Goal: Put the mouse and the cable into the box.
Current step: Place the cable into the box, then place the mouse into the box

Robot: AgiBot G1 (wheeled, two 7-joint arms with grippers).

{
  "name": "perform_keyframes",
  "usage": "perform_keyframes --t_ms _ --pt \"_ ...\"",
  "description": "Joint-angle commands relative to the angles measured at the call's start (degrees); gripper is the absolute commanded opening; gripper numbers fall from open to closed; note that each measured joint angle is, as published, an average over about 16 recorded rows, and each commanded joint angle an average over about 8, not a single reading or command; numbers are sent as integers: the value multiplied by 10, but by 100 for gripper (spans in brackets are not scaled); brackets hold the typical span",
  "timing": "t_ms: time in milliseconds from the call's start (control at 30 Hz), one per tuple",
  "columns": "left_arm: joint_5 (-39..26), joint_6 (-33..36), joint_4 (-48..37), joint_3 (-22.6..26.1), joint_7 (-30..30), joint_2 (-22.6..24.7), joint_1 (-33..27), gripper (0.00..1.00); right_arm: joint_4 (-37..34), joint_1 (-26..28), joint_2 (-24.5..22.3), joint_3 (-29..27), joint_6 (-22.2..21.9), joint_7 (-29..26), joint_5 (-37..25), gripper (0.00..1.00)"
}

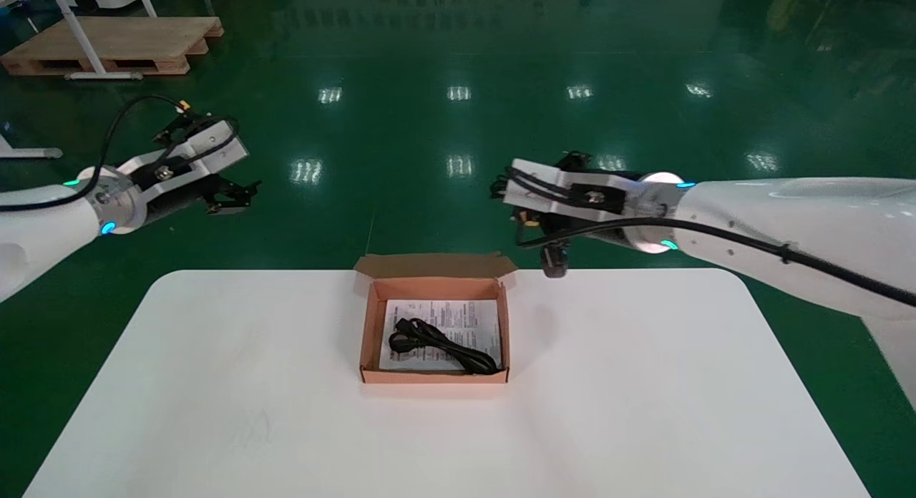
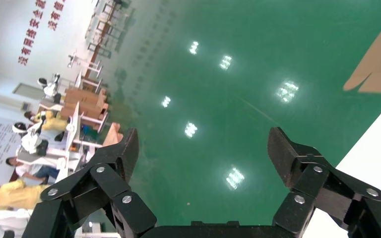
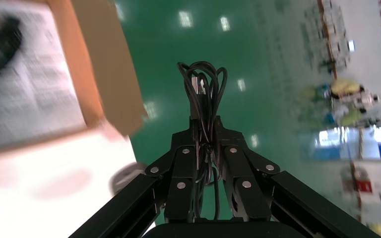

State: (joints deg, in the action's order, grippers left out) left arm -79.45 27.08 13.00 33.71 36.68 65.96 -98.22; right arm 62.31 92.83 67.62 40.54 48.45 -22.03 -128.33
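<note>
An open cardboard box [image 1: 366, 326] stands at the far middle of the white table [image 1: 215, 383]. Inside it a thick black cable [image 1: 440, 346] lies coiled on a printed sheet [image 1: 465, 319]. My right gripper [image 1: 554, 262] hangs just beyond the box's far right corner, over the table's far edge. In the right wrist view it [image 3: 204, 124] is shut on a bundle of thin black cable [image 3: 202, 84] with a plug, which sticks out past the fingertips. The box flap [image 3: 106, 64] shows beside it. I see no mouse body clearly. My left gripper [image 1: 232, 194] is open and holds nothing.
The left arm is held off the table's far left, over the green floor; its wrist view shows the open gripper [image 2: 203, 148] and a corner of the box flap [image 2: 377, 69]. A wooden pallet [image 1: 107, 44] lies far back left.
</note>
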Motion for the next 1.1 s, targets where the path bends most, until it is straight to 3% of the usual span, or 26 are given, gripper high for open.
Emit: perform_keyframes --t_ms 33,467,633,833,900,1100 --pt "-4 -2 4 3 -8 0 1 100 14 0 11 2 2 -2 5 0" --pt "-27 -10 44 20 -58 -12 14 100 69 -34 98 80 24 34 43 0" --pt "-36 -13 61 27 -79 -17 19 100 63 -37 103 123 -9 10 27 0" --pt "-49 -17 81 36 -106 -23 25 100 -6 -38 106 175 -78 -60 -22 1" --pt "-53 -18 87 39 -114 -25 27 100 -31 -40 106 191 -99 -86 -39 9" --pt "-61 -21 100 45 -131 -29 31 100 -78 -46 108 224 -127 -135 -66 83"
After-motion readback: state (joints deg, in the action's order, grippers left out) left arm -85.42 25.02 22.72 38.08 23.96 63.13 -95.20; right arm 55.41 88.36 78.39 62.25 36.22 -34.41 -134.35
